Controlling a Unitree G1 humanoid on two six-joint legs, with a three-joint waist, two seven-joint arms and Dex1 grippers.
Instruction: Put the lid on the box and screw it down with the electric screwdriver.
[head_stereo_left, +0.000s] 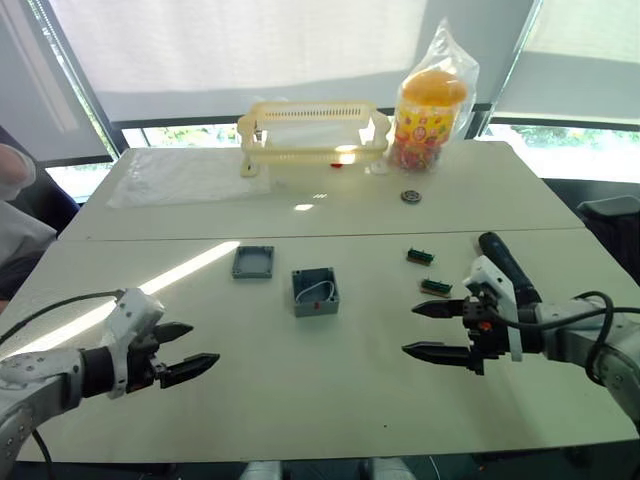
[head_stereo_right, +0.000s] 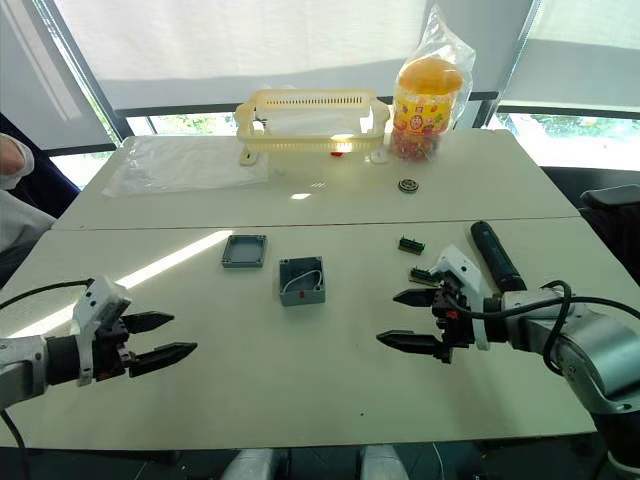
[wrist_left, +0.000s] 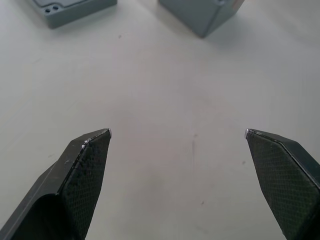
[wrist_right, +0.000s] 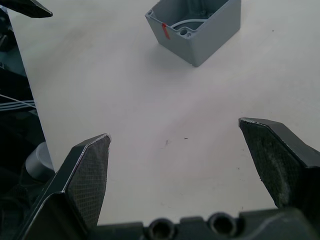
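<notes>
Both pincers, left pincer (head_stereo_left: 190, 346) and right pincer (head_stereo_left: 428, 330), gape wide, empty, low over the bench (head_stereo_left: 300, 400), with the box (head_stereo_left: 315, 291) between them.

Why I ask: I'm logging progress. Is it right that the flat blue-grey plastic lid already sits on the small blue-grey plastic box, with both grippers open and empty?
Not quite. The flat blue-grey plastic lid lies on the table beside the small blue-grey plastic box, which stands open, as the left eye view shows. Both the left gripper and the right gripper are open and empty.

Office-like room, white tables (head_stereo_left: 300, 215), blinded windows (head_stereo_left: 240, 40)
</notes>
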